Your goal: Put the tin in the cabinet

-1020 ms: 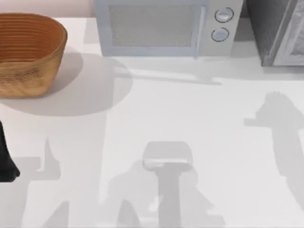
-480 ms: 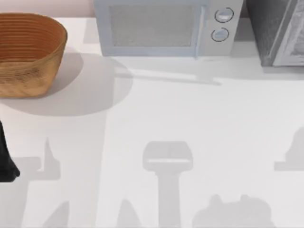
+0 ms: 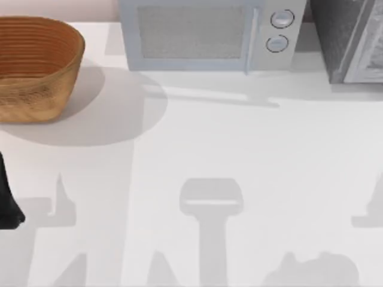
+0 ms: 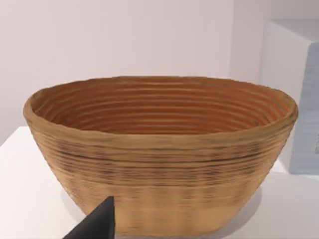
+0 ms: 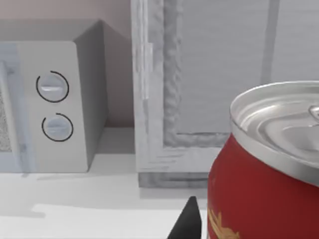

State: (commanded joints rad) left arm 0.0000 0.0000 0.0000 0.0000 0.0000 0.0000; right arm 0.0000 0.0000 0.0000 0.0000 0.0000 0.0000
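Two large appliances stood along the far edge of the white table in the top view: the light grey microwave with its two round knobs in the middle, and the grey speckled cabinet at the far right corner, its pale white-framed door panel partly in view. A woven wicker basket sat at the far left, well apart from the microwave. At the left edge of the top view a dark part of the left arm reached in near the table's left side, below the basket; the left wrist view looked straight at the basket, with one black fingertip showing at the bottom, and I cannot tell from this whether the left gripper was spread or closed. In the right wrist view the tin stood very close to the camera, upright, red-bodied with a bit of yellow label and a silver-grey ringed top. One black finger of the right gripper lay just beside the tin's side; whether the gripper was clamped on the tin or merely next to it I cannot tell, since the other finger was hidden. Beyond the tin rose the cabinet's door, with the microwave's knob side standing just beside it.
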